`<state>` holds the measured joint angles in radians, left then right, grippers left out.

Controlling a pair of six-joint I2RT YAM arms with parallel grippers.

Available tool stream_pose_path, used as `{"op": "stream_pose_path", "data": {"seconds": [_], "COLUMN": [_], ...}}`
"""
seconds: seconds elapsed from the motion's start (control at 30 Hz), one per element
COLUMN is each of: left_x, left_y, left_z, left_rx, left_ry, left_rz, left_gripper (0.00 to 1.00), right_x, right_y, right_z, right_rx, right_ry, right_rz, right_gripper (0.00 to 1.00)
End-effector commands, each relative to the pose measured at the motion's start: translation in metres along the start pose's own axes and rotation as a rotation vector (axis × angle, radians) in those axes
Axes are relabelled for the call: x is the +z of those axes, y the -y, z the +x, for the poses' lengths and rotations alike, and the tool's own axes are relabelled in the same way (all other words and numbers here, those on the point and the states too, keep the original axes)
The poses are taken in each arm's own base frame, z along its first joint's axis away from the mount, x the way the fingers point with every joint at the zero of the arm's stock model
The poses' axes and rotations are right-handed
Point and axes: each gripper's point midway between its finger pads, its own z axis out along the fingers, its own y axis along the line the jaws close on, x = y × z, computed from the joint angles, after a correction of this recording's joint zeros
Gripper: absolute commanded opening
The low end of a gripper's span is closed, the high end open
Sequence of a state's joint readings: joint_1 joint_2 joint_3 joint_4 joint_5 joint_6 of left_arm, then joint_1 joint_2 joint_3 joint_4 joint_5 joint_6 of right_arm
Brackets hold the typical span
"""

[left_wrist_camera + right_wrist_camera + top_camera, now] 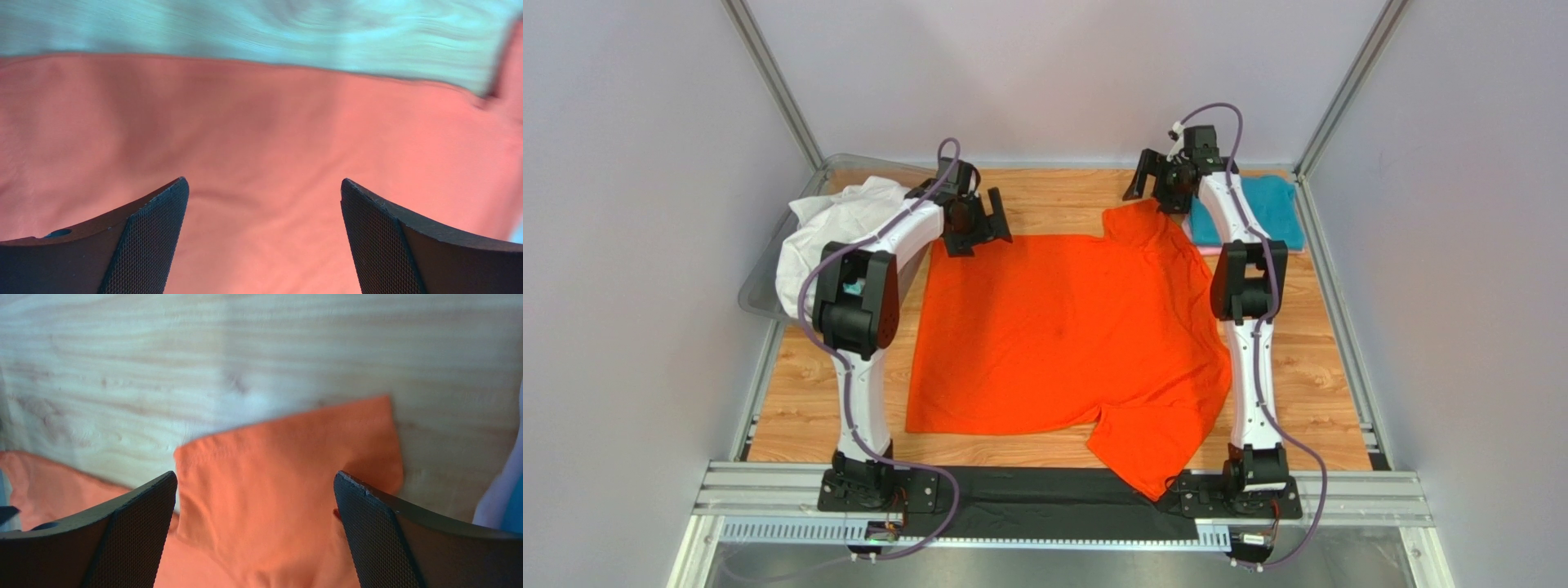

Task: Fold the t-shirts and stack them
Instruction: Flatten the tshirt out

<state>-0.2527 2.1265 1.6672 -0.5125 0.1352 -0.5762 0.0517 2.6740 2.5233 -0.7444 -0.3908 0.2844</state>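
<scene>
The bright orange t-shirt [1063, 331] lies spread flat on the wooden table, one sleeve at the far right and one hanging over the near edge. My left gripper [974, 227] is open above the shirt's far left corner; in the left wrist view its jaws [264, 233] stand wide apart over orange cloth [258, 135]. My right gripper [1155, 184] is open over the far sleeve; in the right wrist view [255, 527] the sleeve [288, 478] lies between the jaws. A folded teal t-shirt [1259, 208] lies at the back right. A white t-shirt [836, 227] is heaped at the back left.
The white shirt sits in a clear plastic bin [762, 294] at the table's left edge. Grey walls and metal frame rails [1333, 319] enclose the table. Bare wood [811, 404] shows beside the orange shirt at the near left.
</scene>
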Motion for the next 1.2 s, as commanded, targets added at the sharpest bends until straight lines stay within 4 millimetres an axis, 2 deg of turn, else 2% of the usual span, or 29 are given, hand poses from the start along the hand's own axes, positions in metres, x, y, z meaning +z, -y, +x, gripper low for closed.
{"op": "stream_pose_path", "data": {"seconds": [0.0,0.03,0.07,0.1,0.13,0.17,0.2,0.23,0.27,0.3,0.33,0.37,0.4,0.43,0.47,0.5,0.53,0.57,0.6,0.63,0.67,0.7,0.73,0.77,0.9,1.0,1.03,1.07,1.17], "left_x": [-0.09,-0.094,-0.122,-0.131,-0.131,-0.155,-0.162,-0.156,-0.174,-0.177,-0.167,-0.18,-0.181,-0.181,-0.181,-0.181,-0.181,-0.182,-0.182,-0.18,-0.18,-0.176,-0.177,-0.175,-0.162,-0.153,-0.151,-0.149,-0.144], "left_y": [0.05,0.047,0.055,0.058,0.048,0.05,0.051,0.038,0.039,0.039,0.022,0.024,0.02,0.008,0.003,-0.003,-0.014,-0.018,-0.022,-0.033,-0.033,-0.04,-0.042,-0.044,-0.058,-0.065,-0.066,-0.068,-0.077], "left_z": [-0.038,-0.025,-0.026,-0.018,0.003,0.006,0.019,0.046,0.053,0.067,0.097,0.103,0.116,0.137,0.146,0.155,0.171,0.177,0.182,0.195,0.195,0.203,0.205,0.208,0.223,0.231,0.23,0.23,0.235], "left_rx": [0.073,0.07,0.08,0.084,0.079,0.083,0.074,0.062,0.06,0.038,0.021,0.019,-0.001,-0.009,-0.015,-0.028,-0.032,-0.042,-0.044,-0.052,-0.056,-0.06,-0.063,-0.065,-0.086,-0.103,-0.106,-0.114,-0.123], "left_ry": [0.154,0.132,0.171,0.175,0.143,0.188,0.182,0.134,0.166,0.156,0.103,0.131,0.121,0.103,0.098,0.092,0.085,0.085,0.088,0.091,0.09,0.082,0.085,0.08,0.055,0.035,0.044,0.05,0.045], "left_rz": [0.163,0.168,0.199,0.208,0.19,0.203,0.209,0.187,0.211,0.219,0.195,0.235,0.242,0.239,0.239,0.236,0.231,0.231,0.229,0.222,0.222,0.208,0.207,0.205,0.166,0.148,0.143,0.138,0.101], "left_gripper": [1.0,1.0,1.0,1.0,1.0,1.0,1.0,1.0,1.0,1.0,1.0,1.0,1.0,1.0,1.0,1.0,1.0,1.0,1.0,1.0,1.0,1.0,1.0,1.0,1.0,1.0,1.0,1.0,1.0], "right_x": [-0.084,-0.1,-0.105,-0.135,-0.144,-0.142,-0.172,-0.18,-0.192,-0.178,-0.211,-0.214,-0.206,-0.231,-0.234,-0.231,-0.245,-0.25,-0.252,-0.254,-0.259,-0.261,-0.262,-0.266,-0.259,-0.248,-0.241,-0.241,-0.225], "right_y": [-0.053,-0.066,-0.068,-0.089,-0.092,-0.081,-0.098,-0.099,-0.098,-0.086,-0.104,-0.102,-0.101,-0.115,-0.115,-0.11,-0.12,-0.135,-0.135,-0.127,-0.138,-0.142,-0.139,-0.15,-0.161,-0.167,-0.164,-0.176,-0.172], "right_z": [-0.04,-0.042,-0.031,-0.036,-0.029,-0.008,-0.002,0.012,0.023,0.075,0.08,0.103,0.152,0.166,0.183,0.235,0.248,0.271,0.292,0.335,0.34,0.354,0.375,0.391,0.438,0.458,0.455,0.456,0.46], "right_rx": [-0.103,-0.116,-0.108,-0.133,-0.142,-0.122,-0.135,-0.111,-0.095,-0.068,-0.084,-0.063,-0.072,-0.098,-0.068,-0.085,-0.088,-0.07,-0.075,-0.08,-0.088,-0.098,-0.107,-0.145,-0.204,-0.285,-0.329,-0.367,-0.434], "right_ry": [0.091,0.098,0.067,0.099,0.087,0.043,0.065,0.05,0.058,-0.041,0.019,0.006,-0.067,-0.027,-0.021,-0.105,-0.084,-0.109,-0.134,-0.195,-0.19,-0.209,-0.247,-0.261,-0.333,-0.362,-0.33,-0.32,-0.328], "right_rz": [-0.056,-0.076,-0.082,-0.088,-0.075,-0.017,-0.007,0.014,0.056,0.096,0.074,0.09,0.097,0.064,0.078,0.084,0.039,-0.004,-0.012,-0.003,-0.035,-0.054,-0.056,-0.095,-0.129,-0.101,-0.067,-0.081,-0.022], "right_gripper": [1.0,1.0,1.0,1.0,1.0,1.0,1.0,1.0,1.0,1.0,1.0,1.0,1.0,1.0,1.0,1.0,1.0,1.0,1.0,1.0,1.0,1.0,1.0,1.0,1.0,1.0,1.0,1.0,1.0]}}
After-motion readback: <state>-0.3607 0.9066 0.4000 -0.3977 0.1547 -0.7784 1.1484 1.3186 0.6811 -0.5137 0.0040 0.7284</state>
